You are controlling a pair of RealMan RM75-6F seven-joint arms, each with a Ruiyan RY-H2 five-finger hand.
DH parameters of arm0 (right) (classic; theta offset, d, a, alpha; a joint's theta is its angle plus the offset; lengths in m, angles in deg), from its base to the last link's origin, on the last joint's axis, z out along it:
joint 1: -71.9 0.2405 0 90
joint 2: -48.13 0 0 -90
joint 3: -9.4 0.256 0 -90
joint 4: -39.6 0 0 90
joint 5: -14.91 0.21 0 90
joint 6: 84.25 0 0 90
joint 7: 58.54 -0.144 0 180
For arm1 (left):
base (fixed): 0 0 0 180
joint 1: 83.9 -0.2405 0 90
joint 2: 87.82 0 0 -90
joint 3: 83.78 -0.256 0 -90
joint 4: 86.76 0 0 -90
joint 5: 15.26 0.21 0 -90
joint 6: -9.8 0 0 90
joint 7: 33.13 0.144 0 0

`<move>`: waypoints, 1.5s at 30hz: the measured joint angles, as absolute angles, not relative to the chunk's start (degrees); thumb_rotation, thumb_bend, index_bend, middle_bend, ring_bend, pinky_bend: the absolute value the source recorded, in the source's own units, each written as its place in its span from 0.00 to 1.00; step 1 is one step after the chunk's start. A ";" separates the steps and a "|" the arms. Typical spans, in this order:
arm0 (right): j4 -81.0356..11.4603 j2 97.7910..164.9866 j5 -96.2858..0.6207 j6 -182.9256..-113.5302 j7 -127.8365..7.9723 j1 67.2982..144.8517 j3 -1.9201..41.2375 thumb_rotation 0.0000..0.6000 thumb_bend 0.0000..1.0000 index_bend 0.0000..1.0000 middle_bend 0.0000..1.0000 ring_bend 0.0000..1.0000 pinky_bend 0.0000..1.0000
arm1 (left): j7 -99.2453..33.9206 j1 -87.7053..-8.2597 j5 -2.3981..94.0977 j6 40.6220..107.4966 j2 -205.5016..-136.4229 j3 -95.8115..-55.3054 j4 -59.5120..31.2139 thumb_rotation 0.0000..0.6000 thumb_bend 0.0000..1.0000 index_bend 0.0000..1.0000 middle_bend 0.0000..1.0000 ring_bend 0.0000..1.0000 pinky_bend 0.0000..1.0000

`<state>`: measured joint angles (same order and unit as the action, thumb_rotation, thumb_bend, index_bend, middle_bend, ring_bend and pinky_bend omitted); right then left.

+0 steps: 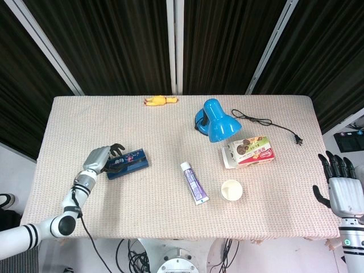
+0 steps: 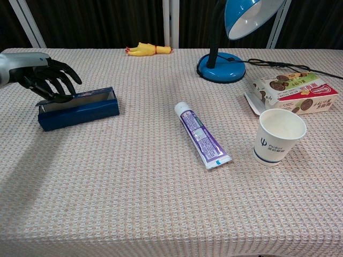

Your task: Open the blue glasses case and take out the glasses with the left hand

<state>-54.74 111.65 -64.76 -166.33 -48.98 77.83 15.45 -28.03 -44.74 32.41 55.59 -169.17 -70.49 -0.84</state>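
Note:
The blue glasses case (image 1: 128, 163) (image 2: 79, 110) lies on the left part of the table. Its lid is tipped up and back, and a pale inner strip shows along the top in the chest view. My left hand (image 1: 98, 158) (image 2: 42, 74) is at the case's left end, its dark fingers curled down onto the raised lid edge and gripping it. No glasses can be seen inside. My right hand (image 1: 336, 185) hangs off the table's right edge with fingers spread and nothing in it; the chest view does not show it.
A toothpaste tube (image 1: 194, 183) (image 2: 202, 135) lies mid-table, with a paper cup (image 1: 231, 190) (image 2: 278, 136) and a biscuit box (image 1: 250, 151) (image 2: 293, 92) to its right. A blue desk lamp (image 1: 215, 120) (image 2: 221, 68) with its cable (image 1: 267, 122) stands behind. A yellow toy (image 1: 159, 100) (image 2: 146, 50) lies at the far edge.

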 measured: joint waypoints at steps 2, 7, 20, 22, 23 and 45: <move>-54.80 111.72 -64.74 -166.02 -48.70 78.02 15.41 1.00 0.31 0.00 0.00 0.00 0.00 | -27.97 -44.56 32.90 55.90 -169.83 -70.65 -2.14 1.00 0.53 0.20 0.23 0.09 0.26; -54.91 111.92 -64.52 -165.56 -48.11 78.33 15.36 1.00 0.31 0.00 0.00 0.00 0.00 | -26.71 -43.97 34.40 58.09 -172.57 -71.04 -7.59 1.00 0.47 0.09 0.01 0.00 0.12; -54.50 112.46 -63.70 -164.85 -47.71 78.79 15.49 1.00 0.31 0.00 0.00 0.00 0.00 | -29.91 -43.82 50.10 76.31 -185.99 -71.39 -33.14 1.00 0.42 0.02 0.00 0.00 0.04; -54.27 112.62 -63.71 -164.75 -47.92 78.86 15.48 1.00 0.31 0.00 0.00 0.00 0.00 | -31.24 -44.10 50.96 76.82 -186.05 -71.37 -32.95 1.00 0.42 0.02 0.00 0.00 0.07; -54.17 112.70 -63.78 -164.68 -48.05 78.90 15.43 1.00 0.31 0.00 0.00 0.00 0.00 | -31.72 -44.28 51.21 76.82 -185.85 -71.40 -32.21 1.00 0.42 0.02 0.02 0.00 0.10; -53.61 112.27 -65.32 -166.19 -50.57 78.10 14.89 1.00 0.31 0.00 0.00 0.00 0.00 | -37.53 -52.94 65.39 72.93 -166.27 -84.53 -5.62 1.00 0.46 0.10 0.29 0.09 0.21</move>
<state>-53.61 112.27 -65.32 -166.19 -50.57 78.10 14.89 -37.53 -52.94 65.39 72.93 -166.27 -84.53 -5.62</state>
